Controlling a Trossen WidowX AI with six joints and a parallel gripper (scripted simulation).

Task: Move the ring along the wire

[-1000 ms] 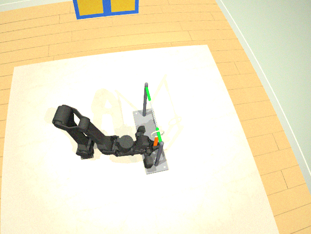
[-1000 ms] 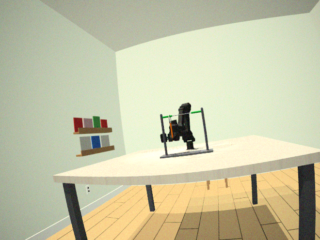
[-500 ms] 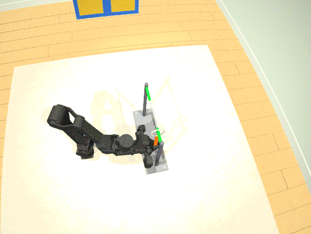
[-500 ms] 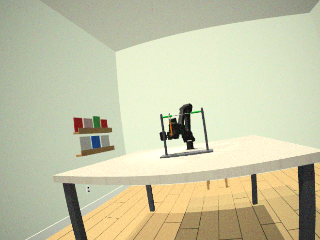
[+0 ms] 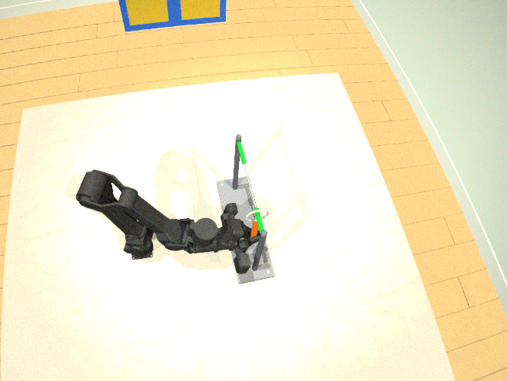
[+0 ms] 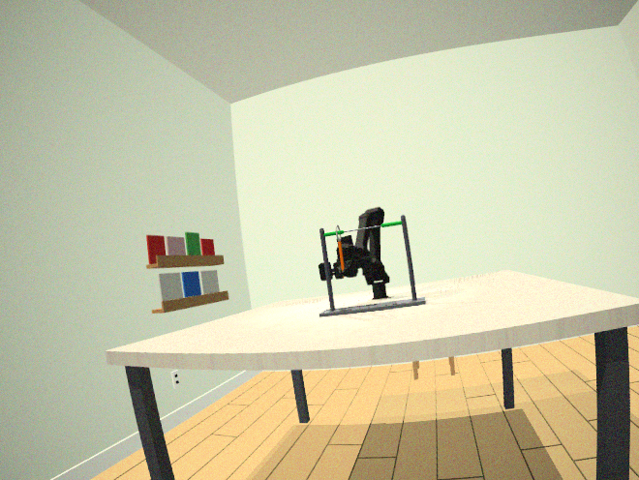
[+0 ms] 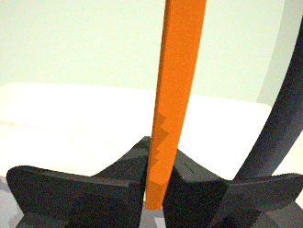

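From where I'm standing, the handle (image 5: 254,229) (image 6: 341,255) (image 7: 174,92) is plain orange, and its ring (image 5: 246,215) (image 6: 337,227) is whitish. The wire (image 5: 250,183) (image 6: 361,228) is thin and grey, bright green at both ends. Both posts are dark grey, the arm (image 5: 145,210) (image 6: 372,226) is black, and the tabletop (image 5: 164,315) (image 6: 465,315) is creamy white. Underneath, the floor (image 5: 418,221) (image 6: 335,403) is honey-coloured, lined like planks. Over on the left, the upper shelf (image 6: 191,260) is brown, the walls pale green.
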